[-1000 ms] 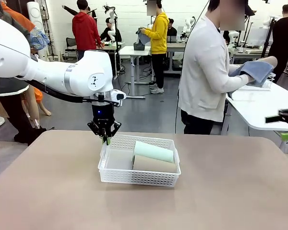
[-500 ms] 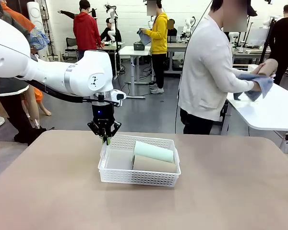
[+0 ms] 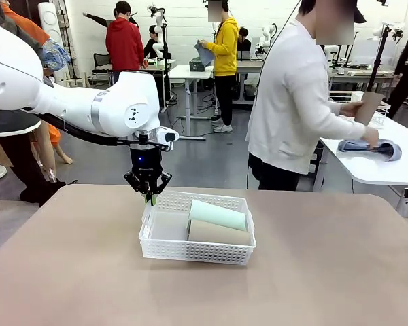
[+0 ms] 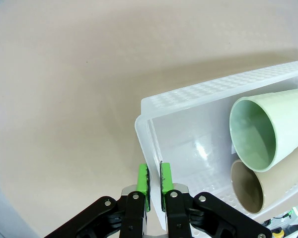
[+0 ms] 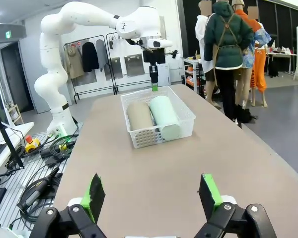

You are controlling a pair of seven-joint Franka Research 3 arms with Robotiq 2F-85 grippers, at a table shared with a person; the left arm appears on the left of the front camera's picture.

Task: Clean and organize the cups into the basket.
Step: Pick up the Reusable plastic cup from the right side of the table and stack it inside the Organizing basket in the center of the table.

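The white mesh basket (image 3: 197, 252) sits mid-table. Inside it two cups lie on their sides, a mint green one (image 3: 217, 214) behind a tan one (image 3: 217, 233). My left gripper (image 3: 148, 197) points straight down at the basket's far left corner. In the left wrist view it (image 4: 154, 179) is shut on the basket's thin wall (image 4: 188, 99), with the mint cup's mouth (image 4: 253, 134) and the tan cup's mouth (image 4: 248, 191) to the right. My right gripper (image 5: 152, 198) hangs open over the table's near end, facing the basket (image 5: 159, 136). A person holds another tan cup (image 3: 367, 107) at a side table.
The person stands beyond the far edge, turned toward a white side table (image 3: 367, 170), one hand resting on a blue cloth (image 3: 367, 147). Bare tan tabletop (image 3: 326, 272) lies all around the basket. Cables and a tool lie on a metal bench beside the table.
The person has set the blue cloth down on the side table and raised the tan cup free of it. My left arm, the basket and its two cups have stayed still.
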